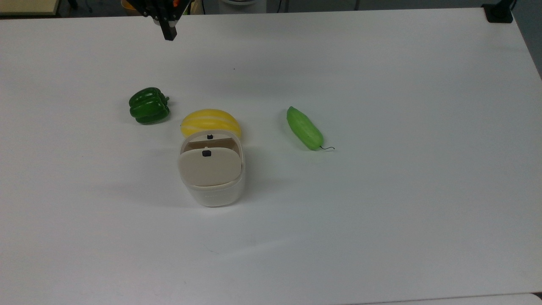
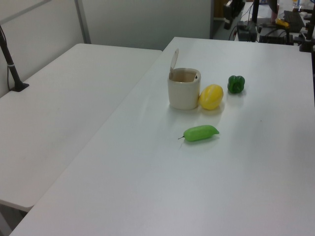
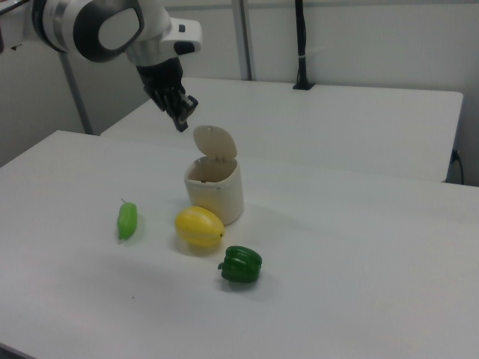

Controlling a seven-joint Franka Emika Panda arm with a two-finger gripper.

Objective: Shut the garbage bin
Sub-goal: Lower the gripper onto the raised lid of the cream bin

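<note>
Because its lid point(image 3: 214, 141) stands upright on the hinge, the garbage bin point(image 1: 211, 173) near the middle of the counter point(image 1: 381, 212) is open and the task not yet done. A yellow melon point(image 1: 211, 122) touches its latch side; a pepper point(image 1: 149, 106) and a cucumber point(image 1: 304, 128) lie apart. The end effector point(image 3: 182, 115), fingers apparently together and holding nothing, hangs high over the table's edge, well away from the lid, probably going to push it down.

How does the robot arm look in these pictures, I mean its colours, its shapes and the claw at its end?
In the right view the arm has smooth, rounded white shells with dark grey joint rings and a pale grey round cap. A short white wrist block leads to the claw, which is black, narrow and angular. In the top view the claw appears as a dark wedge with small orange marks above it. No cables are visible.
</note>
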